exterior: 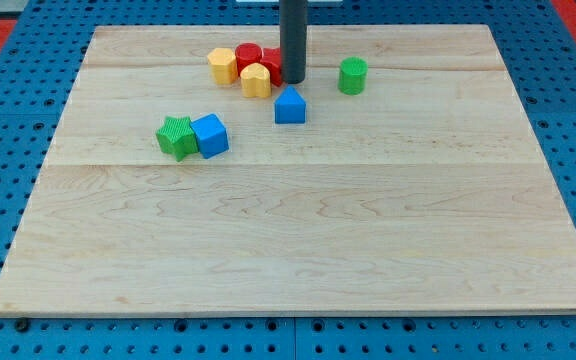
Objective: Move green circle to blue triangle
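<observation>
The dark rod comes down from the view's top, and the tip [293, 80] stands on the wooden board [298, 240] just above the blue triangle [289, 106], close to it; I cannot tell if they touch. The rod has nothing to grasp with and holds no block. The green circle [352, 76] stands to the view's right of the tip, apart from it, and up and to the right of the blue triangle, with bare wood between the two. To the view's left of the rod there is a tight group: a yellow block [222, 65] at the far left, another yellow block [256, 80] lower and nearer to the rod, a red block [248, 56] behind them, and a second red block [272, 64] which the rod partly hides. This group lies up and to the left of the blue triangle, not between it and the green circle. Further to the view's left and lower, a green star [176, 137] and a blue cube [209, 135] stand side by side, touching, well apart from the rod. Around the board a blue perforated surface [8, 120] shows.
</observation>
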### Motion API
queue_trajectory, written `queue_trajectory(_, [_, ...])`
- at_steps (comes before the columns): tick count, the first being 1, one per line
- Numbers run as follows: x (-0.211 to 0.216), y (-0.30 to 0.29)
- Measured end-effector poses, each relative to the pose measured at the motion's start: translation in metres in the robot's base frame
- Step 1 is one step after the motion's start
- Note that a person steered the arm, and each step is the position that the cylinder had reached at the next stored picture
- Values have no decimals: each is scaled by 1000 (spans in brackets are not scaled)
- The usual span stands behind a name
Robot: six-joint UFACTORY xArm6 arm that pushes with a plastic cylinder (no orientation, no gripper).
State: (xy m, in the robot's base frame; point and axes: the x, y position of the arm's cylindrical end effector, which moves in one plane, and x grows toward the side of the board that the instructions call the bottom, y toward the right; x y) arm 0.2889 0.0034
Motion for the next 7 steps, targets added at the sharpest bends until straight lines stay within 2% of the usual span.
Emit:
queue_trajectory(1, [-9, 0])
queue_trajectory(3, [27, 38])
queue_trajectory(5, [39, 82])
queue_trajectory(7, [-1, 144])
